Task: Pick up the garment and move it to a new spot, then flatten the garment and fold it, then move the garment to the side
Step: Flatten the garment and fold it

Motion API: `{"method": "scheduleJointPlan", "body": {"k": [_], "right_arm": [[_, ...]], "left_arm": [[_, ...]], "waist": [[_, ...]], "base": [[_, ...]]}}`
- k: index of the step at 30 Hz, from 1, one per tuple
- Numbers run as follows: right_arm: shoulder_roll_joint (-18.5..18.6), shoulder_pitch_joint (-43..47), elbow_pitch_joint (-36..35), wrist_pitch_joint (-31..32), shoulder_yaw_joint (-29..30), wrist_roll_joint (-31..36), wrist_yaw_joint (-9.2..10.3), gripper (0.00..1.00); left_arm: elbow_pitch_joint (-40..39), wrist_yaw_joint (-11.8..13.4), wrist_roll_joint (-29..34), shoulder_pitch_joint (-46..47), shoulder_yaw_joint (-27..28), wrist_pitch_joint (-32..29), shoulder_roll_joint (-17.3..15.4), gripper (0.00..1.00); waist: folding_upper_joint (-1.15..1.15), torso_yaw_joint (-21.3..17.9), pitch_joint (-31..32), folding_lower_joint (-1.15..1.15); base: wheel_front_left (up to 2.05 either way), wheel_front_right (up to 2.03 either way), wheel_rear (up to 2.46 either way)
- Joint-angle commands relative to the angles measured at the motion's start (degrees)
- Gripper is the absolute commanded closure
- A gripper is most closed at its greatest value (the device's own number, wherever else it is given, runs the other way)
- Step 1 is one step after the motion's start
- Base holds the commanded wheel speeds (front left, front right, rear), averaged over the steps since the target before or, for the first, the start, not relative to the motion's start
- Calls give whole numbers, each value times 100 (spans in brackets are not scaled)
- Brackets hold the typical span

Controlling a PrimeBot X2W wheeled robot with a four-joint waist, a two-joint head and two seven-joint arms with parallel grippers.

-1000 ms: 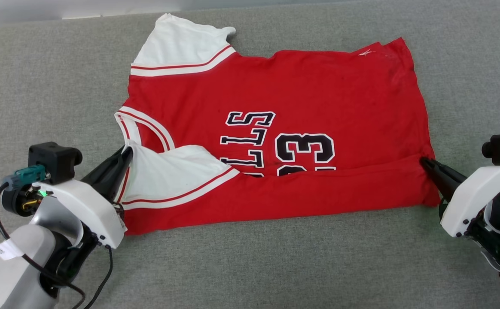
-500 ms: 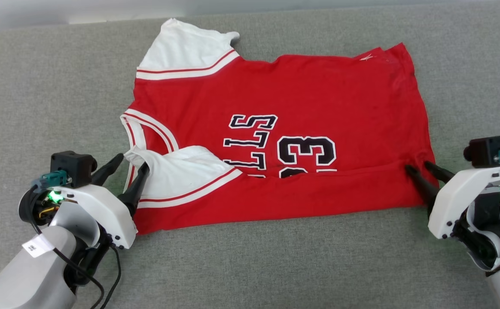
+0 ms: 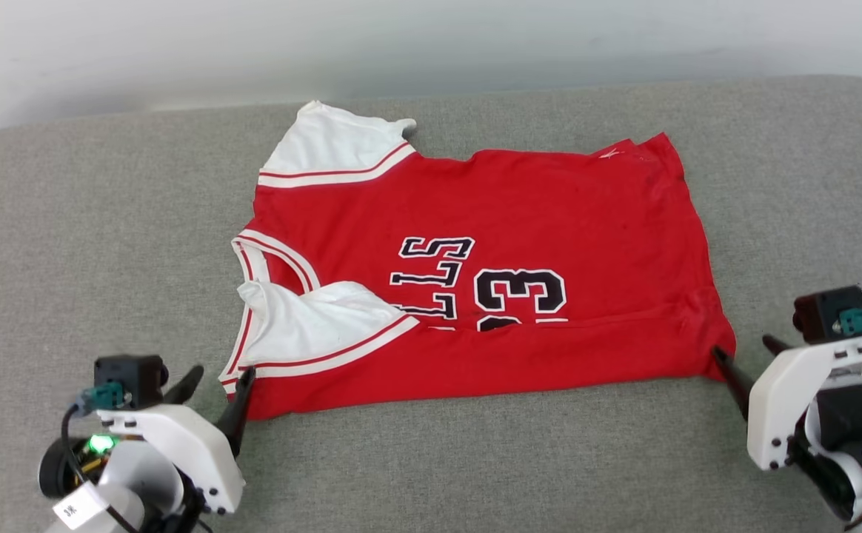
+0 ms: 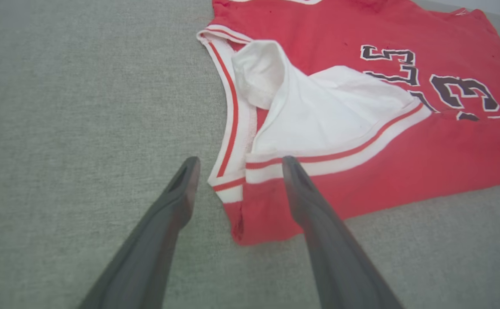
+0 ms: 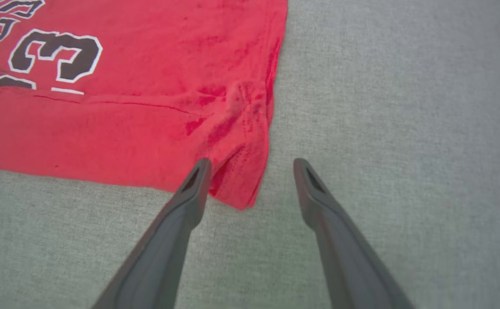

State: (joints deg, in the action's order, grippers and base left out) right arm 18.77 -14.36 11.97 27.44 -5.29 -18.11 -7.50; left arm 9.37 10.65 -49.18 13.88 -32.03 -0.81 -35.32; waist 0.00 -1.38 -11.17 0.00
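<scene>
garment near edge folded | left tool spread (collar corner) | right tool spread, hem corner | grey surface all round

Grey fabric surface, partly folded garment lying on it

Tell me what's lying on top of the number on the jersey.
The garment has its near side folded over it: a red flap beside the white sleeve. Part of the digits and lettering is covered.
</scene>
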Motion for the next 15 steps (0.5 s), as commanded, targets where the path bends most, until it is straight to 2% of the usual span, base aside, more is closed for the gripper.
{"method": "scheduleJointPlan", "body": {"k": [1,8,15], "right_arm": [[-333,339,-364,307,331,188,2,0],[-837,840,-1171,789,706,353,2,0],[-1033,977,-1597,915,777,431,2,0]], "left_arm": [[-472,322,-85,-367,-3,-210,-74,0],[-1077,849,-3,-643,-50,-560,-276,0],[-1055,1067,32,-522,13,-684,-331,0]], "waist": [[0,-10,64,0],[0,-74,-26,0],[0,-189,-271,0]], "base": [[0,0,0],[0,0,0],[0,0,0]]}}
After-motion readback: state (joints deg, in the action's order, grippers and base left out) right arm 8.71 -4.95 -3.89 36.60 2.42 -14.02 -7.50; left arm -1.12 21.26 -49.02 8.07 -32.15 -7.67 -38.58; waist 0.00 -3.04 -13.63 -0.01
